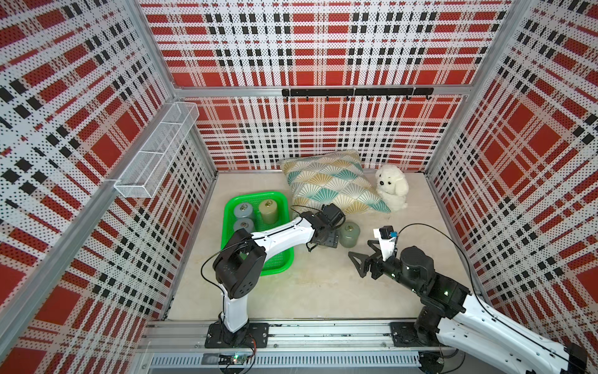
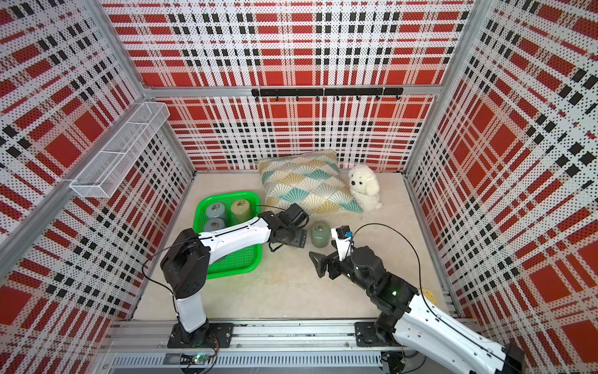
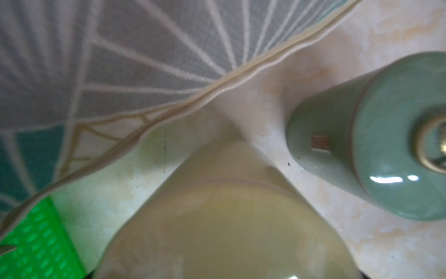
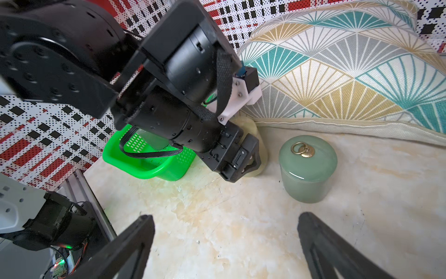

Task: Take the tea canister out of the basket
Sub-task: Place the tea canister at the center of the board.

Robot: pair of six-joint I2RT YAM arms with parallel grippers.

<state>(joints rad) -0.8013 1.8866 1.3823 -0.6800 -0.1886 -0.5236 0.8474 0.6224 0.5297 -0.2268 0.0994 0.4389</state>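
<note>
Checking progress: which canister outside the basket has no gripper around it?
The jade-green canister, standing alone and untouched; the pale yellow canister has the left gripper around it.

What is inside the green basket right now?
The basket holds two grey-blue canisters and an olive canister, all upright at its far end. The left arm crosses its near half, hiding part of the floor there.

Pillow (image 1: 333, 184) close behind green canister (image 1: 351, 235); front tabletop (image 1: 307, 285) open.
</note>
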